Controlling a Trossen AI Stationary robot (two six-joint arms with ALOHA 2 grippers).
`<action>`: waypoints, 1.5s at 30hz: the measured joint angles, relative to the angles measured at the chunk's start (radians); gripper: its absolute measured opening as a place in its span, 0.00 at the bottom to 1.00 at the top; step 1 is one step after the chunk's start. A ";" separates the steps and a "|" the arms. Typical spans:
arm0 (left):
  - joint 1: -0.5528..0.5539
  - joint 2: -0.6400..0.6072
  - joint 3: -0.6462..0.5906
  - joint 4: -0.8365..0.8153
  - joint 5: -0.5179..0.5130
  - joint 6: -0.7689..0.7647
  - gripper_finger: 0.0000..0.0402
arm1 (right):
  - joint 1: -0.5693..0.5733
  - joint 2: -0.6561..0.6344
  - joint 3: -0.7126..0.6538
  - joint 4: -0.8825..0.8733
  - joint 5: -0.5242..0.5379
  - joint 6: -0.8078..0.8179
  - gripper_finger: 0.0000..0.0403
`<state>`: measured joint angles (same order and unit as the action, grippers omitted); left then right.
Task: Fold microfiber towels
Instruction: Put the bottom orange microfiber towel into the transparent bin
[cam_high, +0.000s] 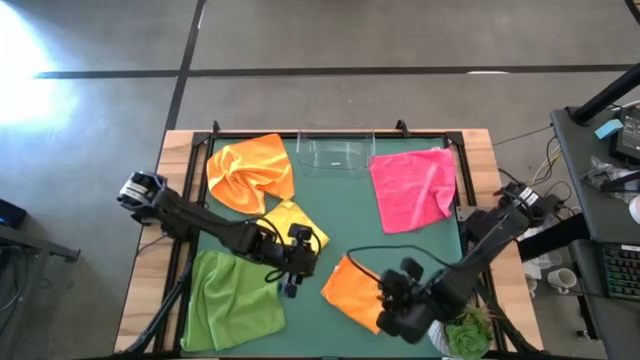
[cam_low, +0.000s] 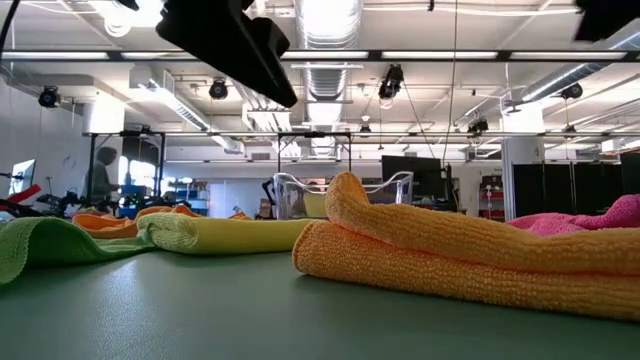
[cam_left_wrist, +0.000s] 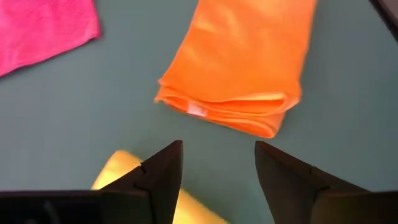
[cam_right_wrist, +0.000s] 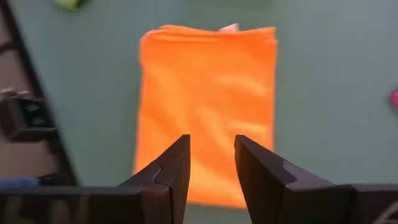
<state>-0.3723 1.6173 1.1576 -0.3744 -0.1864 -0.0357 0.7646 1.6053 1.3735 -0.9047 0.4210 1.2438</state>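
Hidden or cut off: in the high view the right gripper (cam_high: 385, 297) covers one end of the folded orange towel (cam_high: 352, 290); the left gripper (cam_high: 297, 268) overlaps an edge of the yellow towel (cam_high: 296, 222). In the low view both arms show only as dark shapes at the top, and the pink towel (cam_low: 600, 222) is mostly screened by the folded orange one.
Clear bin: the clear plastic bin (cam_high: 334, 152) stands at the far edge of the table (cam_high: 340, 215), between the crumpled orange towel (cam_high: 252, 172) and the pink towel; I cannot make out anything inside it.
Folded orange towel: lies on the green mat near the front, right of centre, folded into a narrow stack with a small white tag at one end.
Other towels: crumpled orange at far left; yellow folded flat at centre; lime green towel (cam_high: 232, 297) spread at front left; pink spread flat at far right.
Left jaws: parted, nothing between them, above the mat just beside the yellow towel, facing the folded orange towel.
Right jaws: parted with a narrow gap, empty, over the folded orange towel.
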 joint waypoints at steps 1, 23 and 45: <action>-0.009 0.009 0.000 0.013 0.000 0.000 0.46 | 0.015 0.005 0.000 0.013 0.001 0.023 0.29; -0.122 0.242 0.032 0.319 0.022 0.216 0.46 | 0.093 0.207 0.006 0.215 -0.115 0.159 0.29; -0.081 0.403 0.045 0.416 -0.002 0.384 0.46 | 0.099 0.277 0.007 0.349 -0.094 -0.145 0.34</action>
<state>-0.4536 2.0208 1.2028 0.0419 -0.1887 0.3481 0.8635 1.8826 1.3804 -0.5559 0.3273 1.0992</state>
